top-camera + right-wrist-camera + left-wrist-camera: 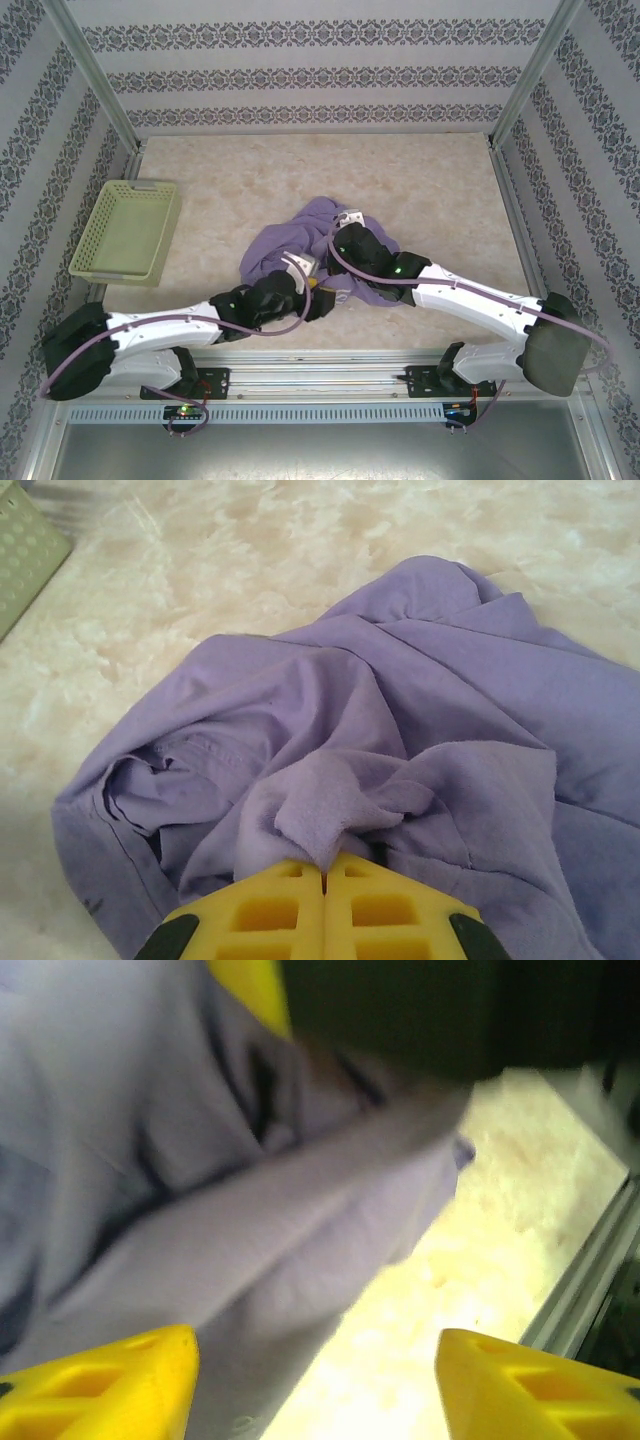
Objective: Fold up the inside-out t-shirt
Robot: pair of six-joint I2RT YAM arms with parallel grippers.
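Your inside-out t-shirt (285, 240) lies in a crumpled lavender heap around the middle of the table (440, 190), closer to the near edge than to the far one. Both of your arms reach in over its near side.

Your right gripper (323, 880) is closed. In the right wrist view its yellow fingers are pressed together on a raised fold of the cloth, and the pinched fabric bunches up just above the fingertips. The rest of the t-shirt spreads away ahead of that gripper in loose folds, with a seam or hem curling at the left side of the heap. The face that shows is plain but for a white print at the near side, by your left gripper.

Your left gripper (318, 1345) stands open, its two yellow fingers well apart. In the blurred left wrist view, the cloth lies ahead of it and towards its left finger, and bare table shows by its right finger. A dark shape with a yellow piece sits at the far side of that cloth; you cannot tell from the blur what it is. Whether the left fingers touch the fabric also cannot be told.

The yellow-green basket (125, 230) sits at the table's left edge, well apart from the t-shirt.
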